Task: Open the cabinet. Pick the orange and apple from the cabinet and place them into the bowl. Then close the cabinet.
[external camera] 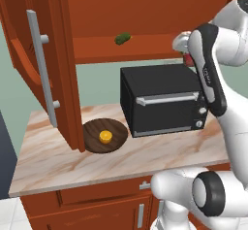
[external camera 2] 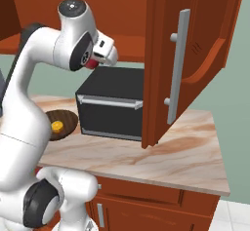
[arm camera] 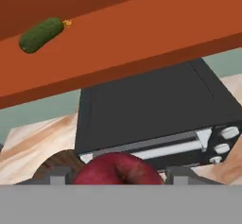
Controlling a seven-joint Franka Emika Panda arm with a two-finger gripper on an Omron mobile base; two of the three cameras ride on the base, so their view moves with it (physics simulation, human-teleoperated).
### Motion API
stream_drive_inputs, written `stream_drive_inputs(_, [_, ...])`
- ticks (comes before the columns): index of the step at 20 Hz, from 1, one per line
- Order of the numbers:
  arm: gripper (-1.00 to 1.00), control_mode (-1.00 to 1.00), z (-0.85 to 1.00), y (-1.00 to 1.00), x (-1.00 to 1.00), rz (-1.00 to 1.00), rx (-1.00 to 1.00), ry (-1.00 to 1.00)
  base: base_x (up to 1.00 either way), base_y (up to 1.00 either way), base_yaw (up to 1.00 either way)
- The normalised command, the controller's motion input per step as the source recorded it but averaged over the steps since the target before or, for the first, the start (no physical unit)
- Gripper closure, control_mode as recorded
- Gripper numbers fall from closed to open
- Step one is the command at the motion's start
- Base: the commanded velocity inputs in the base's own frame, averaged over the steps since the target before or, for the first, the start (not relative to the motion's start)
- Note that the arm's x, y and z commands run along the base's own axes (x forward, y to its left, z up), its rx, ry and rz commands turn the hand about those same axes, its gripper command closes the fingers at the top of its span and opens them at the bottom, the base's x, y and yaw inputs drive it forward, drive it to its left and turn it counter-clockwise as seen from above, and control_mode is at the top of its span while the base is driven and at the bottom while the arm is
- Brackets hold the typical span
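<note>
In the hand view I have the small round dark-red apple at the bottom centre of the frame, sitting between my two dark finger tips, so I read the two-finger gripper as clamped on it. In the left base view a sliver of red shows at the upper right, tucked behind the white wrist, and in the right base view the same red peeks out under the hand at the upper left, just above the black microwave box. I judge the fruit is carried high like this to clear that box on the way over.

The shallow dark-brown wood-grain bowl lies on the marble counter at the lower left of centre in the left base view, beside the microwave. The small orange-yellow orange already rests inside it, so I take that half of the picking as done.

The large reddish-brown wooden wall cabinet stands open, its left door swung out over the bowl's edge, the right door filling the upper right of the right base view. A small elongated green vegetable remains on the shelf, which I leave alone.

My next job, as I see it, is lowering the apple past the door into the bowl.
</note>
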Motion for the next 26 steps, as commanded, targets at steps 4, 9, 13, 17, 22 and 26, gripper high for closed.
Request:
stream_drive_inputs(4, [1.00,-1.00,-0.51,0.65,-1.00,0.00,0.00,0.24,0.00,0.00,0.00])
stream_drive_inputs(9, [1.00,-1.00,-0.83,0.83,-0.72,0.06,0.00,0.26,0.00,0.00,0.00])
stream_drive_inputs(13, [1.00,-1.00,-1.00,0.96,-0.20,0.13,-0.01,0.15,0.00,0.00,0.00])
stream_drive_inputs(17, [1.00,-1.00,-0.95,0.98,0.13,0.07,0.00,0.28,0.00,0.00,0.00])
stream_drive_inputs(22, [1.00,-1.00,-0.92,1.00,0.52,0.04,0.00,0.32,0.00,0.00,0.00])
stream_drive_inputs(26, [1.00,-1.00,-0.87,0.94,0.91,0.01,-0.05,0.26,0.00,0.00,0.00])
